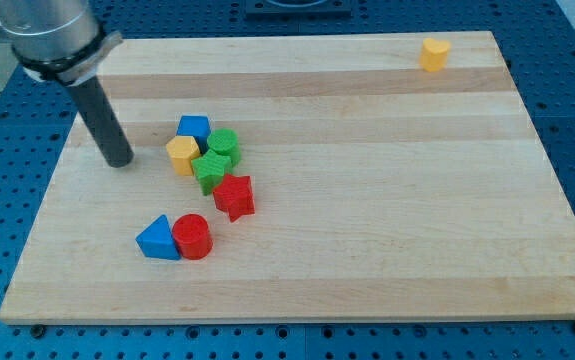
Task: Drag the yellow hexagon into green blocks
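Note:
A yellow hexagon (182,155) lies left of centre on the wooden board (387,220). It touches a green star (210,170) at its lower right and sits next to a green cylinder (224,144) and a blue block (194,128). My tip (119,160) is on the board to the left of the yellow hexagon, with a gap between them. The dark rod rises up and left from the tip to the arm at the view's top left.
A red star (235,195) lies just below the green star. A blue triangle (157,240) and a red cylinder (192,237) sit together nearer the view's bottom. A second yellow block (434,53) stands alone at the top right.

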Controlling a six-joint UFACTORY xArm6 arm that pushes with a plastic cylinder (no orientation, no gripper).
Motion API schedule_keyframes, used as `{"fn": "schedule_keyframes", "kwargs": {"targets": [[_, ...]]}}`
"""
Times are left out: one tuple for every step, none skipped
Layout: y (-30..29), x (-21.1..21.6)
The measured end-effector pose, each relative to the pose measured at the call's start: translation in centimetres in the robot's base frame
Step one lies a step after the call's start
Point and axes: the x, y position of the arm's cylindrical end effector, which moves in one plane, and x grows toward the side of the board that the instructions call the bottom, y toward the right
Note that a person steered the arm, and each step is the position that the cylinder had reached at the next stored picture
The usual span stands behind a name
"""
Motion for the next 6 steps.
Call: {"fn": "schedule_keyframes", "kwargs": {"targets": [[6.2, 0.0], [9.1, 0.0], [3.3, 0.0], [-3.1, 0.0], [-3.3, -4.7], [-1.3, -4.9]]}}
